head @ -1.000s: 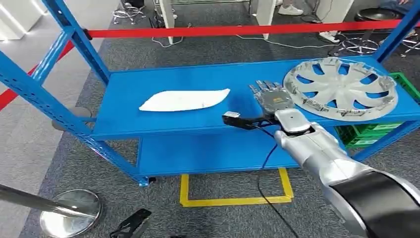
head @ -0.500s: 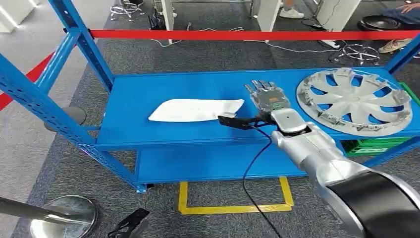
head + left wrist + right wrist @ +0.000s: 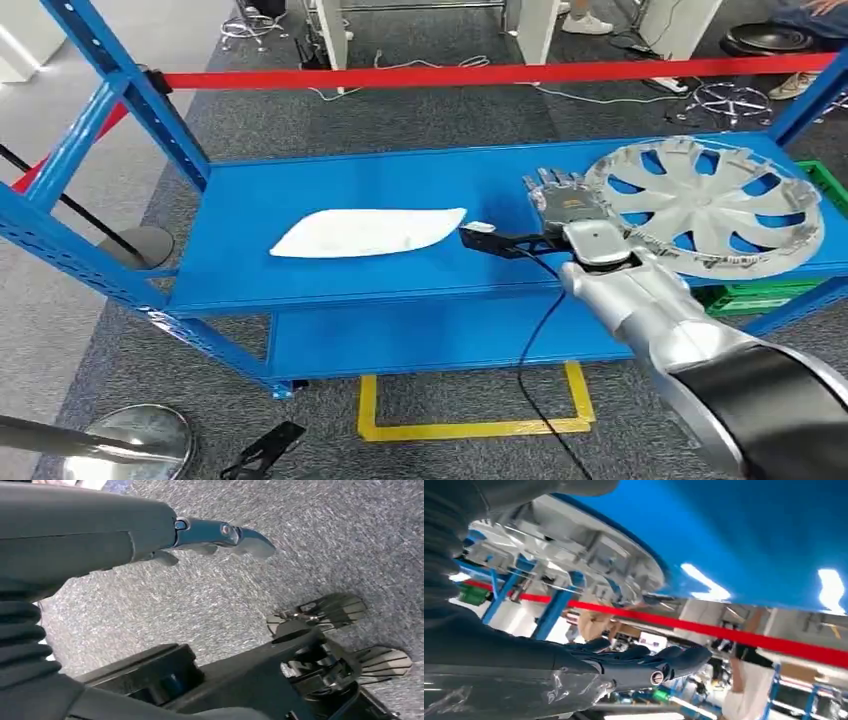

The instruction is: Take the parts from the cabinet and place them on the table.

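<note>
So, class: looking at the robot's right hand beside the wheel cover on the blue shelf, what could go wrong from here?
1. The right hand is flat and open beside the wheel cover; a push could slide the cover off the shelf.
2. The black cable hanging from the wrist might snag the shelf edge.

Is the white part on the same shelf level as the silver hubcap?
Yes. In the head view the white part and the silver hubcap both lie on the upper blue shelf.
</note>
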Controlling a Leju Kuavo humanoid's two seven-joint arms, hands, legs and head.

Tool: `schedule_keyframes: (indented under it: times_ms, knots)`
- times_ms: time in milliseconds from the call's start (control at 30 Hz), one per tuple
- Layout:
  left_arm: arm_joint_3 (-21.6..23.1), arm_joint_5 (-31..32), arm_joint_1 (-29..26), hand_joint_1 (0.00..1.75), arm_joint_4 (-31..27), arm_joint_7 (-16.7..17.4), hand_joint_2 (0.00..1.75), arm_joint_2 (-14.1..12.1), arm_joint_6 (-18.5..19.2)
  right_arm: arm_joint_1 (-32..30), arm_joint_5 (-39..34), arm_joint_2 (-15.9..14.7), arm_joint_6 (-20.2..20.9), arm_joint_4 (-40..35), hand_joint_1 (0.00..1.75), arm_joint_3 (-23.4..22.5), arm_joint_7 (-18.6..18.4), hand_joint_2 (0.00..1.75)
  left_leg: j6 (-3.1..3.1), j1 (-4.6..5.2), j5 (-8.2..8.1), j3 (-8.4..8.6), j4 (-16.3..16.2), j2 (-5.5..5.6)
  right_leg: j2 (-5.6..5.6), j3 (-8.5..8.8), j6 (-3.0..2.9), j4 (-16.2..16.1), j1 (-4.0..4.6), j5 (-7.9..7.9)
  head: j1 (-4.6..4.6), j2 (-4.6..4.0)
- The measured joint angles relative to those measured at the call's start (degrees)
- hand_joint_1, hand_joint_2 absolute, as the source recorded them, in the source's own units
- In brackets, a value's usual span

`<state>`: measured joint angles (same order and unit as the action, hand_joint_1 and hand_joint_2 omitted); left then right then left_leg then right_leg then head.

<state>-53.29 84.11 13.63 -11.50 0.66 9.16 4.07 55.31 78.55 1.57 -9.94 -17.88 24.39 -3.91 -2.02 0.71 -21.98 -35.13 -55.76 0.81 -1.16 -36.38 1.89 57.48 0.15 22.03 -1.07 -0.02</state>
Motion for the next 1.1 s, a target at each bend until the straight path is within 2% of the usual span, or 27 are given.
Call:
schedule_keyframes:
  times_ms: [33, 67, 100, 133, 333, 567, 1067, 1100]
  knots:
    - [0.0, 0.0, 0.0, 0.0, 0.0, 0.0, 1.75, 0.0, 0.0, 0.0, -0.1, -0.3, 0.2, 0.1, 0.0, 0.0, -0.1, 1.75, 0.23, -0.05, -0.04, 0.0, 0.0, 0.0, 0.01, -0.02, -0.02, 0.0, 0.07, 0.01, 0.02, 0.0]
    - [0.0, 0.0, 0.0, 0.0, 0.0, 0.0, 1.75, 0.0, 0.0, 0.1, -0.1, -0.5, 0.3, 0.2, 0.0, 0.0, -0.1, 1.75, 0.99, -0.15, -0.05, 0.01, 0.1, 0.0, 0.01, -0.05, -0.11, 0.1, 0.16, 0.07, 0.0, 0.0]
    - [0.0, 0.0, 0.0, 0.0, 0.0, 0.0, 1.75, 0.0, 0.0, 0.1, -0.1, -0.7, 0.3, 0.2, 0.0, 0.0, -0.2, 1.75, 2.13, -0.31, -0.08, 0.01, 0.2, -0.01, 0.01, -0.12, -0.2, 0.1, 0.24, 0.06, 0.0, 0.0]
    - [0.0, 0.0, 0.0, 0.0, 0.0, 0.0, 1.75, 0.0, 0.0, 0.1, -0.1, -0.8, 0.3, 0.2, 0.0, 0.0, -0.2, 1.75, 2.75, -0.42, -0.18, 0.0, 0.2, -0.02, 0.01, -0.17, -0.22, 0.2, 0.29, 0.07, 0.0, 0.0]
    - [0.0, 0.1, 0.0, 0.0, 0.0, 0.0, 1.75, 0.0, 0.1, 0.2, -0.1, -1.5, 1.7, 0.4, 0.0, -0.3, -2.2, 1.75, 2.74, -0.33, -0.15, -0.07, 0.1, -0.01, 0.13, -0.1, -0.28, 0.1, 0.17, -0.04, -0.04, 0.0]
    - [0.0, 0.5, 0.0, 0.0, 0.0, 0.1, 1.75, 0.0, 0.2, 0.2, -0.2, -4.4, 4.5, 1.2, 0.0, -1.8, -5.2, 1.75, 2.36, -0.01, -0.03, -0.19, 0.0, 0.01, 0.23, -0.09, -0.01, 0.0, -0.14, -0.22, -0.04, 0.0]
    - [0.0, 0.7, 0.0, 0.0, 0.0, 0.3, 1.75, 0.0, 0.4, -1.0, -1.3, -8.2, 6.2, 2.1, 0.0, -5.3, -8.8, 1.75, 2.15, 0.1, -0.02, -0.24, 0.0, 0.0, 0.22, -0.11, 0.14, 0.0, -0.26, -0.32, -0.04, 0.0]
    - [0.0, 0.7, 0.0, 0.0, 0.0, 0.3, 1.75, 0.0, 0.4, -1.1, -1.4, -8.3, 6.7, 2.2, 0.1, -5.7, -8.9, 1.75, 2.15, 0.1, -0.02, -0.24, 0.0, 0.0, 0.22, -0.12, 0.14, 0.0, -0.26, -0.32, -0.04, 0.0]
